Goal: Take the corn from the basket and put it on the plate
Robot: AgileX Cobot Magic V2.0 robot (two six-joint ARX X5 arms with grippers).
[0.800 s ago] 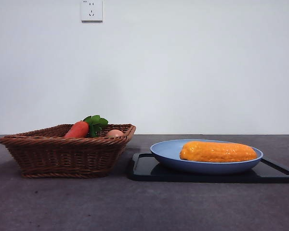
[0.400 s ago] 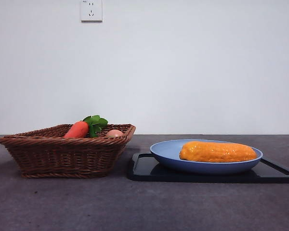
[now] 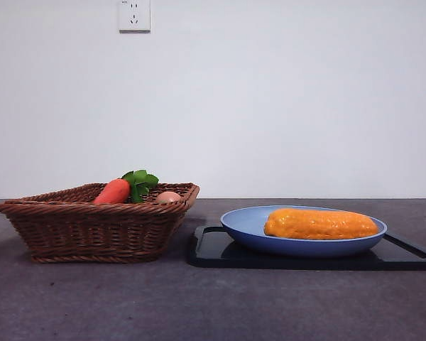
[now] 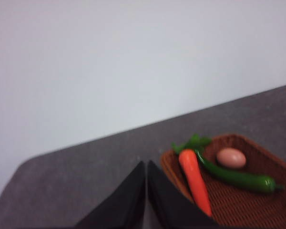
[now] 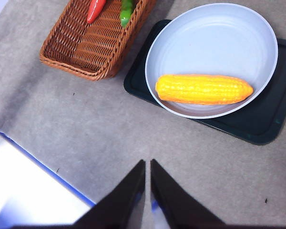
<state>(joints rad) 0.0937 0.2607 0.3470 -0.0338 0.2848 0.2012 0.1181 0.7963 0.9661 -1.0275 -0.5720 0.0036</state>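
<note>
The orange-yellow corn (image 3: 321,224) (image 5: 203,89) lies lengthwise in the light-blue plate (image 3: 245,222) (image 5: 214,38), free of any gripper. Left of the plate stands the brown wicker basket (image 3: 92,227) (image 5: 86,52) (image 4: 257,200). My right gripper (image 5: 147,164) hovers high above the table in front of the plate, jaws shut and empty. My left gripper (image 4: 146,165) is shut and empty, held back beside the basket's outer edge. Neither arm shows in the front view.
A carrot (image 3: 114,192) (image 4: 195,179) with green leaves, a tan egg (image 3: 168,197) (image 4: 231,158) and a green pepper (image 4: 238,177) lie in the basket. The plate rests on a black tray (image 3: 213,250) (image 5: 257,124). A white-and-blue table edge (image 5: 33,191) runs near the right gripper.
</note>
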